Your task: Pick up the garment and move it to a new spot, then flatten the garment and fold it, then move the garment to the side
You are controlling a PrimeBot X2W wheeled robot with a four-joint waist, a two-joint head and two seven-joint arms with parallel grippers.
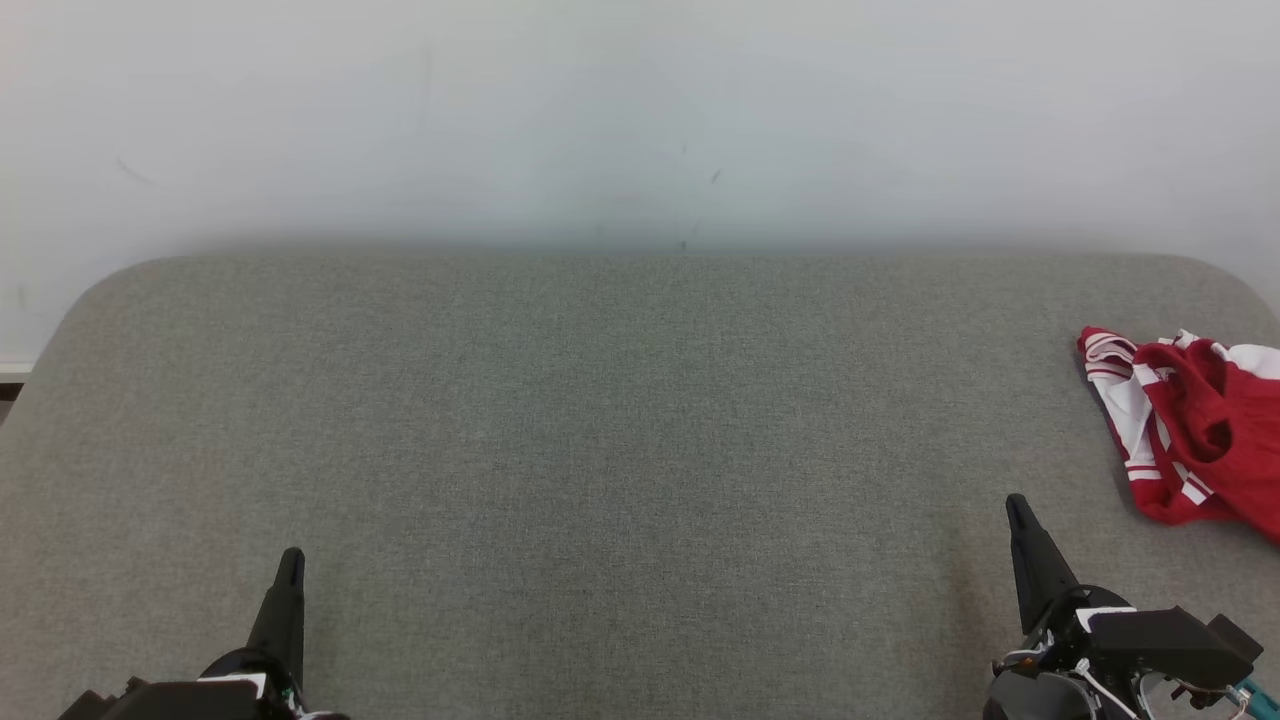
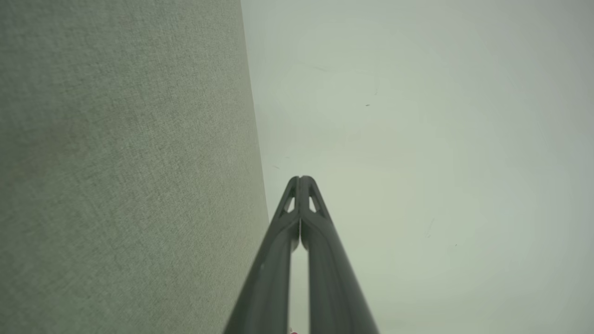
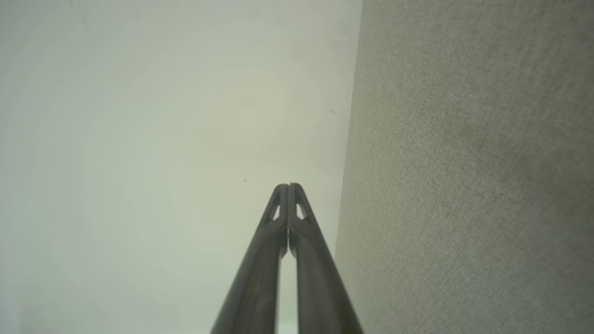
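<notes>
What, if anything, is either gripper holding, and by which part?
Nothing. The left gripper and right gripper are shut and empty; the garment lies apart, untouched.

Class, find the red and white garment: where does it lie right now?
In the head view the garment lies crumpled at the right edge of the grey surface, partly cut off by the frame, beyond and right of the right gripper.

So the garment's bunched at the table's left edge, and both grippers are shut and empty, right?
No: the garment lies bunched at the table's right edge, as the head view shows. The left gripper and right gripper are shut and empty.
</notes>
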